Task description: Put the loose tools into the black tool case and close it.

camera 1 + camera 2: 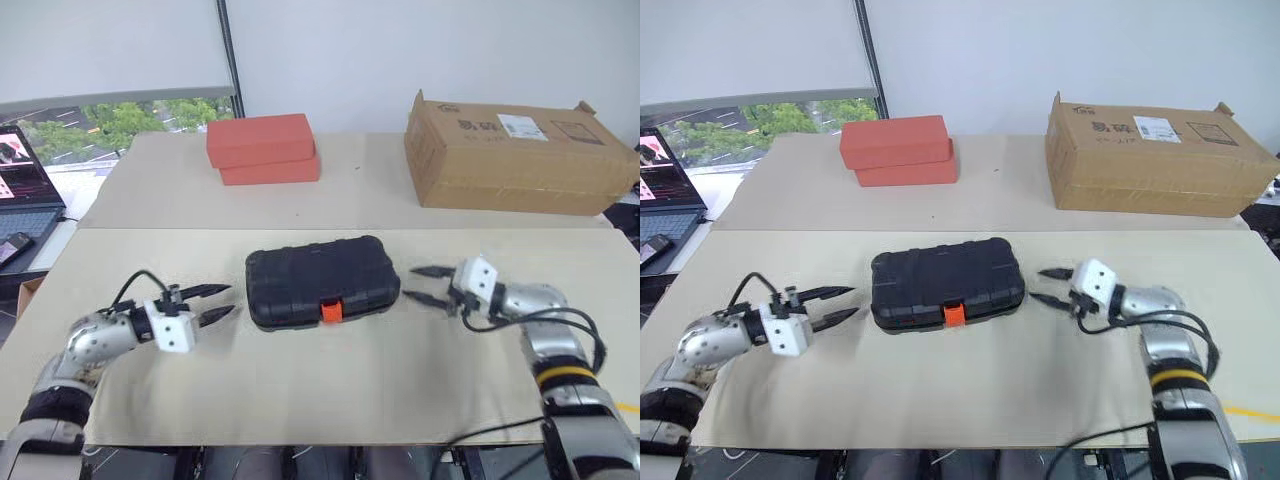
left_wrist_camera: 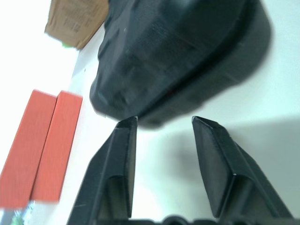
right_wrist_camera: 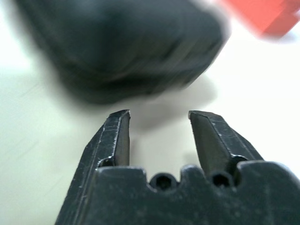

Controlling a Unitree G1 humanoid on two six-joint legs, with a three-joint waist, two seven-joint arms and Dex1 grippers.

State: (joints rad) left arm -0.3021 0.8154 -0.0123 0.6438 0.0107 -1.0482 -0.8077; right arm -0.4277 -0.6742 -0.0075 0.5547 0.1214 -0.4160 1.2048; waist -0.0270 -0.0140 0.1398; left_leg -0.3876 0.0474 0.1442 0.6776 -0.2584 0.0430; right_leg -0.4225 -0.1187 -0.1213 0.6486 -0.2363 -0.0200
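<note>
Table: a wide, pale beige tabletop (image 1: 330,400) spans the scene, with a second beige surface butted against its far edge.
Cardboard box: a long brown cardboard box (image 1: 515,155) sits on the far surface toward the right, with a white label on top.
Red-orange blocks: two flat red-orange blocks (image 1: 262,148) lie stacked one on the other on the far surface, left of centre.
Laptop: an open laptop (image 1: 25,185) with a lit screen sits off the left edge of the table.
Black tool case: the black tool case (image 1: 322,280) lies closed in the middle of the near tabletop, its textured, ribbed lid facing up, midway between the two grippers and touching neither.
Orange latch: a small orange latch (image 1: 331,311) sits at the centre of the case's near edge, facing the robot.
Left gripper: the left gripper (image 1: 212,303) is just beside the case's left end, pointing toward it; its two black fingers (image 2: 119,164) are spread apart with bare table between them, pinching nothing.
Right gripper: the right gripper (image 1: 425,285) is just beside the case's right end, pointing toward it; its two black fingers (image 3: 208,140) are likewise parted and grip nothing.
</note>
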